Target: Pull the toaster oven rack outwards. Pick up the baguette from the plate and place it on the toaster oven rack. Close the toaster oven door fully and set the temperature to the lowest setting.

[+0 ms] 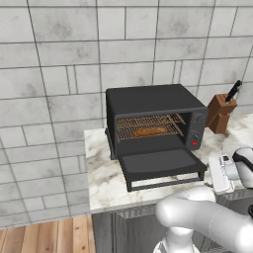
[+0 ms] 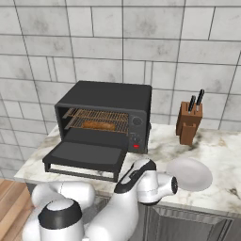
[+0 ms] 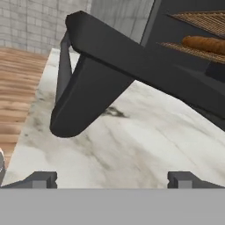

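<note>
the baguette (image 1: pixel 150 132) lies on the toaster oven rack (image 1: pixel 148 126) inside the toaster oven (image 1: pixel 154 121), which stands on the marble worktop (image 1: pixel 104 178). the toaster oven door (image 1: pixel 159 163) hangs open, folded down flat in front. the tool (image 3: pixel 112 179) sits low near the door's edge with jaws spread wide, holding nothing. an empty plate (image 2: pixel 189 173) and knife block (image 2: pixel 189 123) stand to the right.

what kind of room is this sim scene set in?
Almost certainly a kitchen: a black toaster oven with its door down sits on a marble counter, a wooden knife block stands beside it, and grey tile covers the wall behind.
</note>
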